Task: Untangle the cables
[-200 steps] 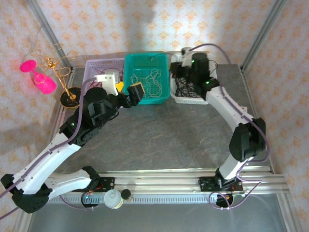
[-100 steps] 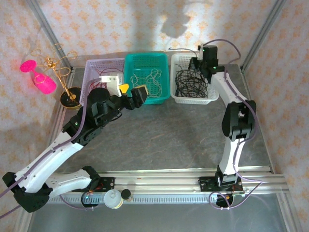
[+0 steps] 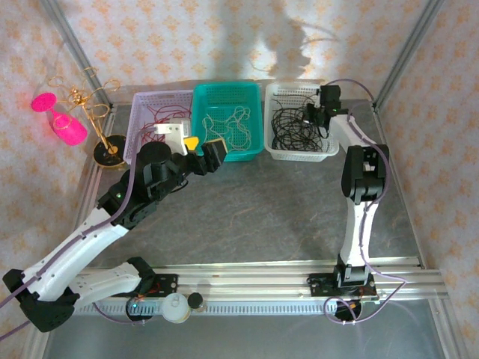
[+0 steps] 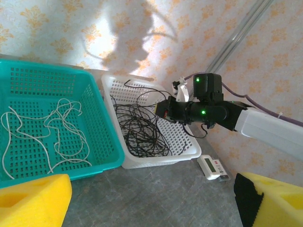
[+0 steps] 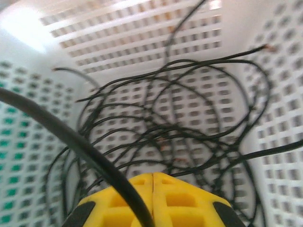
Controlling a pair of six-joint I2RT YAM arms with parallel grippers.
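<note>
The cables lie sorted by colour in three baskets. Red strands (image 3: 153,117) are in the purple basket (image 3: 142,99), white strands (image 3: 228,123) (image 4: 42,125) in the teal basket (image 3: 227,89), and a black tangle (image 3: 293,131) (image 4: 139,130) (image 5: 180,118) in the white basket (image 3: 301,155). My right gripper (image 3: 310,117) (image 4: 163,109) (image 5: 153,178) hovers over the black tangle, its yellow fingers pressed shut. One thick black strand (image 5: 66,135) crosses the left finger, and I cannot tell whether it is pinched. My left gripper (image 3: 204,143) (image 4: 151,203) is open with nothing in it, just in front of the teal basket.
A gold wire stand with pink cups (image 3: 90,112) stands at the far left. A small white device (image 4: 215,168) lies on the grey table right of the white basket. Metal frame posts (image 3: 400,52) rise at the back corners.
My right arm has straightened and swung right, carrying its shut gripper from the white basket's far left corner to its right side. My left gripper has drawn back slightly from the teal basket.
</note>
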